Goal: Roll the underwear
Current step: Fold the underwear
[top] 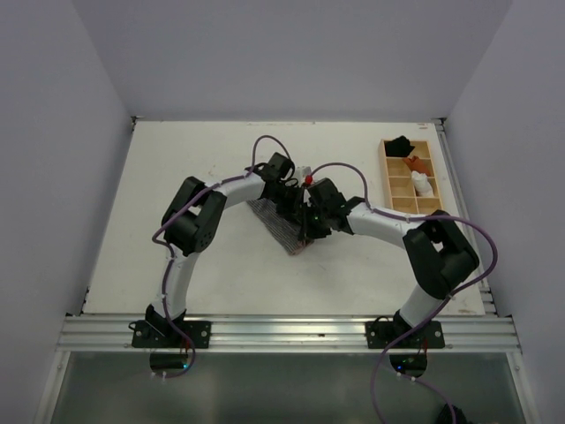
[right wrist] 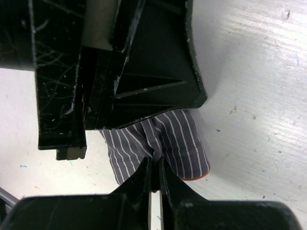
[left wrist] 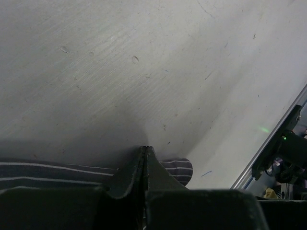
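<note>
Underwear: striped cloth lying on the table at centre frame of the top view, partly covered by the two wrists that meet over it.
Right gripper: at the bottom of its wrist view, jaws all but closed with a raised crease of the striped cloth pinched between the tips.
Left gripper: bottom centre of its own view, jaws pressed fully together at the cloth's edge; whether any cloth is caught in them cannot be told.
Tray: upper right of the top view, well apart from the work.
Handling: likely light, thin and limp. It should crease rather than hold a shape, so a roll would loosen unless kept snug against the table.
Where to hold: probably along one edge, near its two ends. A doubled fold gives the tips more to bite than a single layer, which may slip free.
</note>
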